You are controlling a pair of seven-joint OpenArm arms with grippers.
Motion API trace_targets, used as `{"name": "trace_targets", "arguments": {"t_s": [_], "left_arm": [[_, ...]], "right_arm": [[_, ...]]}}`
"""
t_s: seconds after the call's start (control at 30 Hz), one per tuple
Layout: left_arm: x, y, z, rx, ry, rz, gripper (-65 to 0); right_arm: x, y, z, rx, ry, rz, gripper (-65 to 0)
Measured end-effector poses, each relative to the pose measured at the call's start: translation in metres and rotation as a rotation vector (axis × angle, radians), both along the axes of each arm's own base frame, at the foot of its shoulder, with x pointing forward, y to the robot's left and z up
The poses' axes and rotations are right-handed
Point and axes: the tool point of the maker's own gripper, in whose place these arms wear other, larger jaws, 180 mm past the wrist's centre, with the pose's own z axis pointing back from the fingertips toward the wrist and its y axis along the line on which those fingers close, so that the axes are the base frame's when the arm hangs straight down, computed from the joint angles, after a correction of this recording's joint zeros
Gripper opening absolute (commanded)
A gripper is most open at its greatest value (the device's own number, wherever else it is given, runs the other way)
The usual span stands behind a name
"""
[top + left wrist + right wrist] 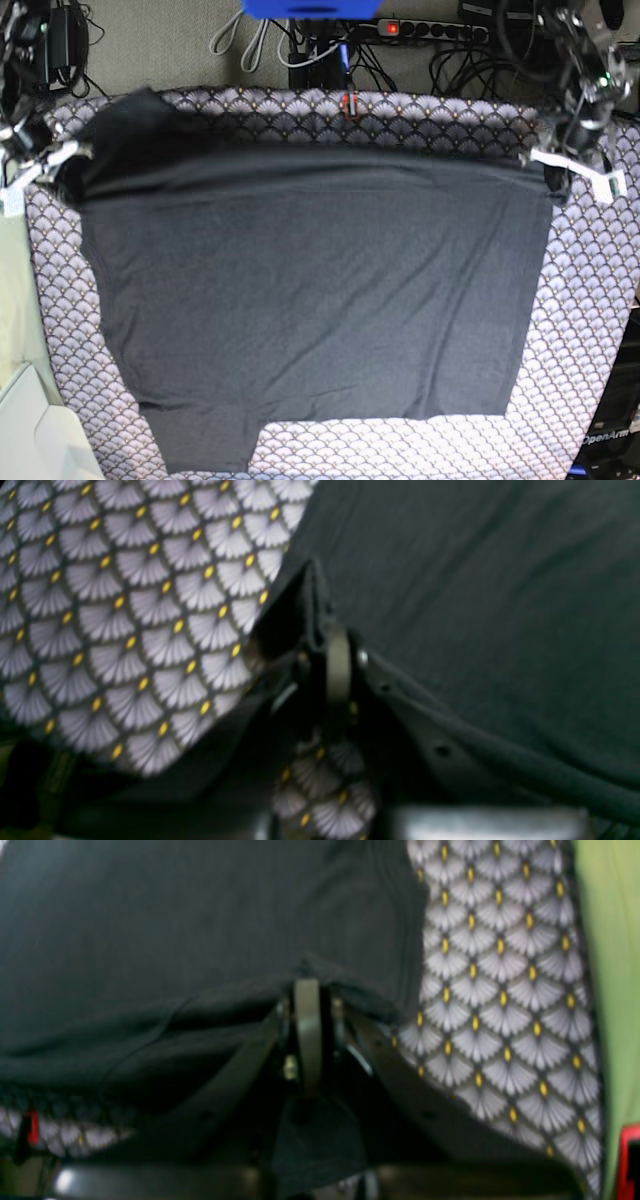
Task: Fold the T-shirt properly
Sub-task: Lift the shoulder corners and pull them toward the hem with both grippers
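The left gripper (320,630) pinches the dark shirt (475,605) at its edge, jaws closed on a fold. Scallop-patterned cloth (130,615) lies to the left, beneath the shirt.

I see a purple-white scallop-patterned cloth with small yellow dots (590,300) covering the surface from edge to edge; it fills the left part of the left wrist view (125,620) and the right part of the right wrist view (505,990). Beyond the far edge, a black power strip with a red lit switch (430,30) lies among tangled black and white cables (300,50), beside a blue object (310,8) cut off by the frame. A pale box (30,430) sits off the near left corner.
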Motion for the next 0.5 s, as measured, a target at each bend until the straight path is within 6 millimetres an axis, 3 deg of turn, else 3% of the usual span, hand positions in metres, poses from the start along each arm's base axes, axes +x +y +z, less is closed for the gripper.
{"name": "trace_targets", "arguments": {"t_s": [0.17, 0.33, 0.5], "left_arm": [[0.036, 0.0, 0.021, -0.017, -0.065, -0.009, -64.6], [0.055, 0.009, 0.017, -0.04, -0.046, 0.004, -64.6], [0.061, 0.012, 0.011, -0.056, -0.035, 0.008, -64.6]], "right_arm": [[0.027, -0.009, -0.02, 0.045, 0.031, -0.015, -65.0], [0.058, -0.01, -0.029, 0.086, 0.039, -0.003, -65.0], [0.08, -0.017, -0.031, 0.067, 0.049, -0.01, -65.0]]}}
